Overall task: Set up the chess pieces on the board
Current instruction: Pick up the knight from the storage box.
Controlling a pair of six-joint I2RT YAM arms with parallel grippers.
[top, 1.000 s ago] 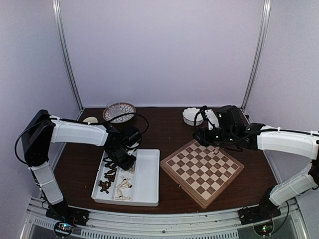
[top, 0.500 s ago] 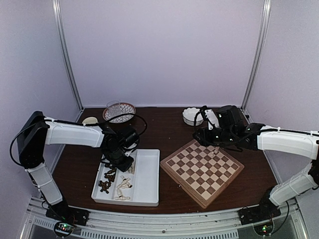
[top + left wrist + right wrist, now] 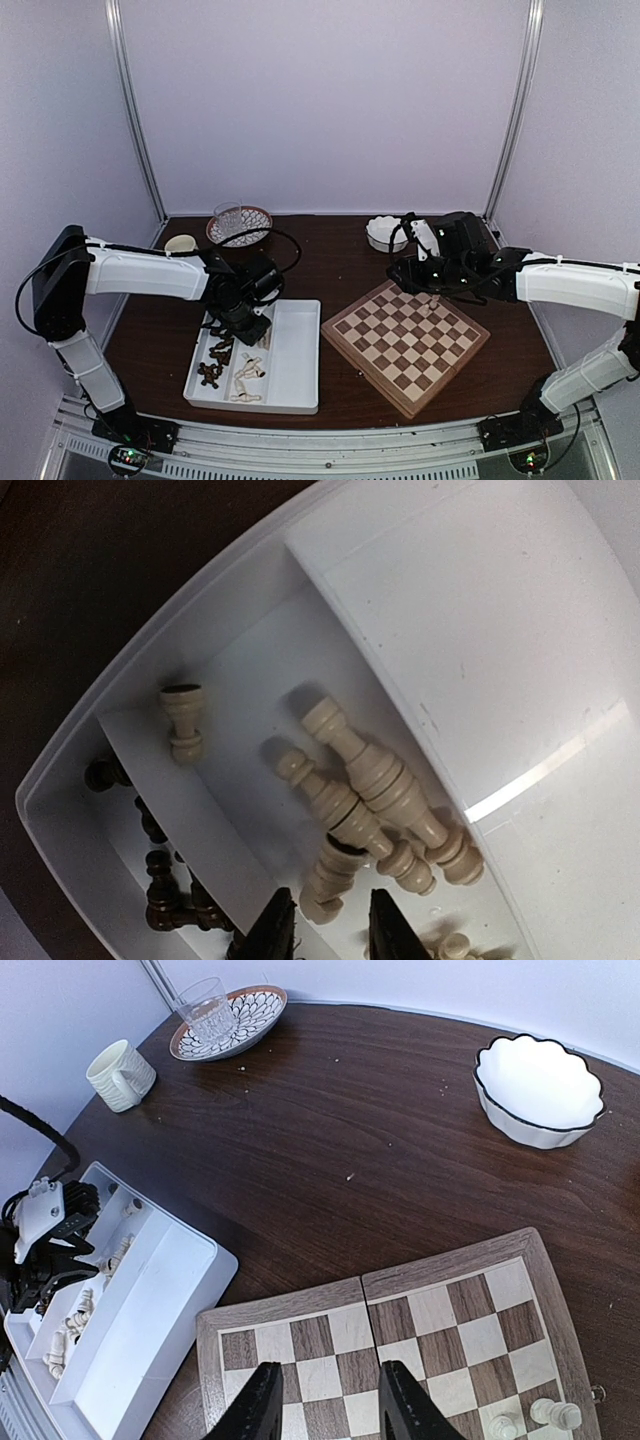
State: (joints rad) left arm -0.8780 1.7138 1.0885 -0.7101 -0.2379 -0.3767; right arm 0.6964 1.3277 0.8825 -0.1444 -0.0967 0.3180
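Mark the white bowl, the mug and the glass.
white bowl [image 3: 540, 1090], right wrist view, bare inside.
mug [image 3: 143, 1078], right wrist view, outer wall.
glass [image 3: 208, 1020], right wrist view, side wall.

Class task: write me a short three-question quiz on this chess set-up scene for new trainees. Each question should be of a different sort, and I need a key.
1. Multiple choice: which part of the white tray does the left gripper reach into? A, the compartment holding chessmen; B, the bare compartment; C, neither.
2. True or false: no piece stands on the chessboard yet.
3. Short answer: what stands on the patterned plate?
Key: 1 A. 2 False: two cream pieces stand near one edge. 3 A drinking glass.
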